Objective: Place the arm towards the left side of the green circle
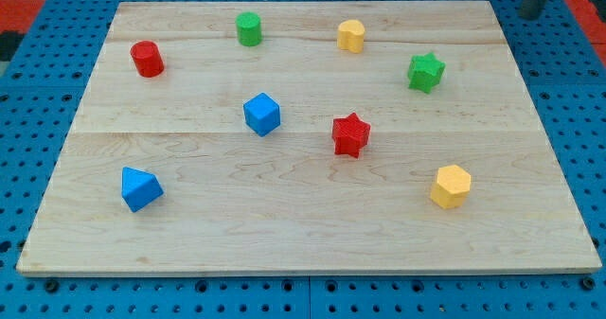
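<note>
The green circle block (248, 28) stands near the view's top edge of the wooden board (303, 234), left of centre. My dark rod enters at the view's top right, and my tip (532, 14) is off the board's top right corner, over the blue pegboard. The tip is far to the right of the green circle and touches no block.
A red circle block (147, 59) sits to the left of and below the green circle. Also on the board are a yellow block (351, 36), a green star (426, 72), a blue cube (262, 114), a red star (350, 134), a blue angular block (141, 188) and a yellow hexagon (451, 186).
</note>
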### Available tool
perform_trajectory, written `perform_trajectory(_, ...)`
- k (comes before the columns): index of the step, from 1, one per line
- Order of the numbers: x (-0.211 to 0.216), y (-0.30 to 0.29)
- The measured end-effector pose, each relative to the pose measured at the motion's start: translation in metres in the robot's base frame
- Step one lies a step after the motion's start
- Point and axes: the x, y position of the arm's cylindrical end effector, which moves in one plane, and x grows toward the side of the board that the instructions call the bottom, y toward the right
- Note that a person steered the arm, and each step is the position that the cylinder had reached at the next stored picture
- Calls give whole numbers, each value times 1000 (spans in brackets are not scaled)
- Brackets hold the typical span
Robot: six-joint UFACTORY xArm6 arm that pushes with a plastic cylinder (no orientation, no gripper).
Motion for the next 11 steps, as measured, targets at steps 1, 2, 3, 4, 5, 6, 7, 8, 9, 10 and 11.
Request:
perform_trajectory(1,58,-3)
perform_trajectory(2,75,-80)
perform_trajectory(3,34,-137)
perform_trajectory(4,26,-167)
perform_trajectory(5,50,-223)
perform_trajectory(6,51,-300)
perform_trajectory(7,35,-296)
perform_trajectory(8,78,-340)
perform_trajectory(9,71,-429)
perform_trajectory(10,33,-486)
perform_trajectory(11,18,-486)
